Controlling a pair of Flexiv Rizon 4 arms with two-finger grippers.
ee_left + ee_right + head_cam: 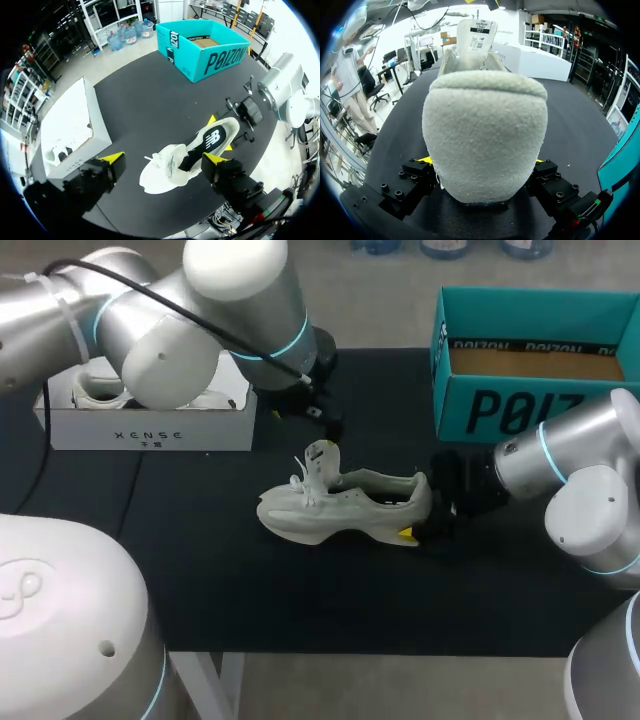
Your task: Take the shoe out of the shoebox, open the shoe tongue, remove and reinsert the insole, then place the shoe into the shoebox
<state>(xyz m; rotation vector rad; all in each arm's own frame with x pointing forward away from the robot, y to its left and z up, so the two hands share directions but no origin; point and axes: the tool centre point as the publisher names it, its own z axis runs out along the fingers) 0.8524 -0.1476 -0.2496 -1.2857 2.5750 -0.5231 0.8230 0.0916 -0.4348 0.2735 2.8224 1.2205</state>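
Observation:
A pale grey shoe [340, 505] stands on its sole in the middle of the black table, toe to the left, with its tongue [318, 462] pulled upright. A dark insole [209, 141] lies inside it. My right gripper [420, 526] is at the heel; in the right wrist view the fuzzy heel [485, 130] fills the gap and both fingers press its sides [481, 161]. My left gripper [162, 162] hangs above the laced forefoot with its yellow fingertips [114, 159] spread wide and nothing between them. In the head view the left gripper [322, 423] sits just behind the tongue.
The teal shoebox [500, 410] stands open at the back right, with bare cardboard inside. A white box [150, 430] at the back left holds another white shoe [100, 390]. Black mat lies bare in front of the shoe.

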